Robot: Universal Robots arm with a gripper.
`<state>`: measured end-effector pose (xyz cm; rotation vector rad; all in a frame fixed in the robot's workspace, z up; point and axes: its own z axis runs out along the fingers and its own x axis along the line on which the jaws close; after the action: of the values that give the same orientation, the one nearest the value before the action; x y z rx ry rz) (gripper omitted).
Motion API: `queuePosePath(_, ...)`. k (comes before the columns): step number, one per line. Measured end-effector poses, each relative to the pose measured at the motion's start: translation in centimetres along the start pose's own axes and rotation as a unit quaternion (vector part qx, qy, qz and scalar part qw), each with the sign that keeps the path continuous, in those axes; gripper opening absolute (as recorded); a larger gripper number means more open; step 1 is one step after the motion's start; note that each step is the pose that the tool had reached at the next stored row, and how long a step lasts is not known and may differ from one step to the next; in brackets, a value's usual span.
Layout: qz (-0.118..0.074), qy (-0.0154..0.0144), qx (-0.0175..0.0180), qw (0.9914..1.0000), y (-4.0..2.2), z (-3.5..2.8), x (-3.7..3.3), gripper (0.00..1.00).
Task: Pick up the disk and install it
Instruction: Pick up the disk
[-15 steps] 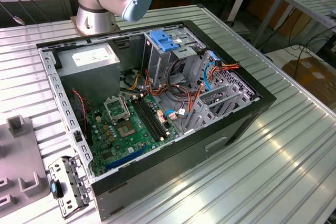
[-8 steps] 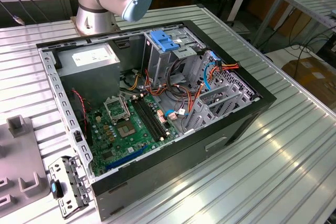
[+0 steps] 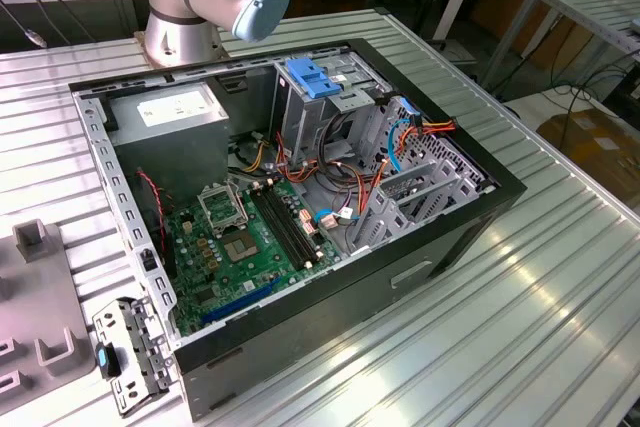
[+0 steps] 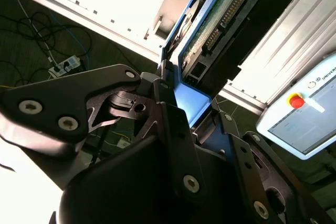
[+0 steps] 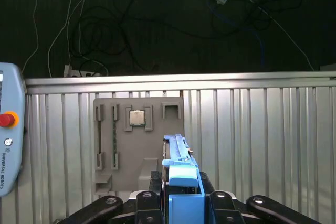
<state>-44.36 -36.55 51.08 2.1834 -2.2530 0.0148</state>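
My gripper point(image 5: 181, 195) is shut on the disk, which it holds on edge. In the first wrist view the disk's blue carrier bracket point(image 5: 182, 179) sticks out between the black fingers point(image 5: 152, 203), over a grey fixture plate point(image 5: 121, 150). The second wrist view shows the disk's underside with its green circuit board point(image 4: 223, 17) and the blue bracket point(image 4: 191, 100) clamped in the gripper point(image 4: 181, 106). The open computer case point(image 3: 430, 257) lies on the ribbed metal table in the exterior view. Its grey drive cage point(image 3: 300, 112) with a blue latch point(image 3: 315, 77) stands at the far side.
Inside the case are a green motherboard point(image 3: 245, 242), a grey power-supply box point(image 3: 170, 122) and loose cables point(image 3: 400, 137). The arm's base point(image 3: 185, 22) stands behind the case. A teach pendant point(image 5: 8, 140) lies beside the fixture plate, which carries a small chip point(image 5: 137, 117).
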Motion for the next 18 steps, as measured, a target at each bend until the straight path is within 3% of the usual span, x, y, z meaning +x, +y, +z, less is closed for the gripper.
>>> queuePosePath(18,0.0,0.0,0.0,1.0,-0.9,0.0,0.0,0.37)
